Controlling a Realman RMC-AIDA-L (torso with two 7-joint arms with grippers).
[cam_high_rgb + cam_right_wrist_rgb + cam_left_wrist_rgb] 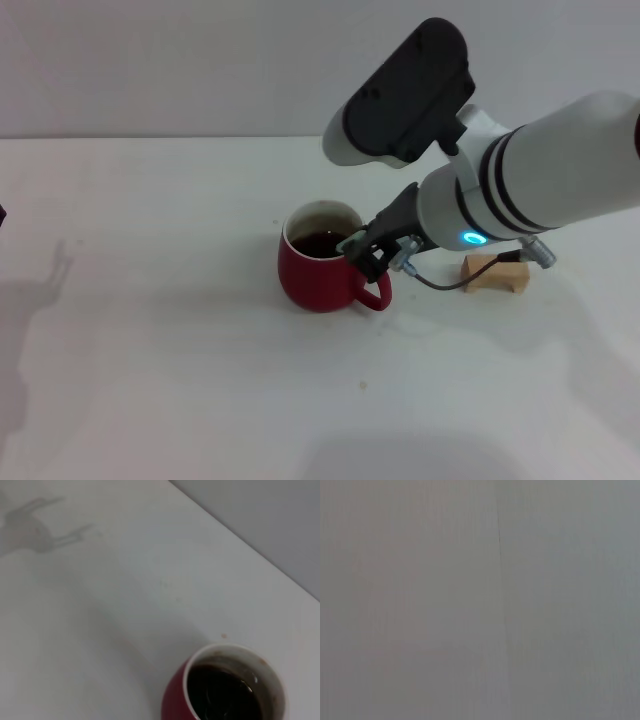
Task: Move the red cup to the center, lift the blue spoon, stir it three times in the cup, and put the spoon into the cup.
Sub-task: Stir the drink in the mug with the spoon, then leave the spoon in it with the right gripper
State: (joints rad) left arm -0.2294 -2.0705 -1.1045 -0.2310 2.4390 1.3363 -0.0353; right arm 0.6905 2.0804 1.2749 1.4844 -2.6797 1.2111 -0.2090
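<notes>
The red cup (318, 270) stands upright near the middle of the table, with dark liquid inside and its handle (376, 296) pointing right. My right gripper (366, 256) is at the cup's right rim, just above the handle, touching or almost touching it. The right wrist view shows the cup (226, 690) from above at close range, with dark liquid inside the white wall. The blue spoon is most likely held in my right gripper, barely showing. My left gripper is out of view; its wrist view shows only a plain grey surface.
A pale wooden block (495, 273) lies on the table to the right of the cup, under my right forearm. A thin cable (440, 283) hangs from the gripper toward it. The white table (160, 330) stretches out to the left and front.
</notes>
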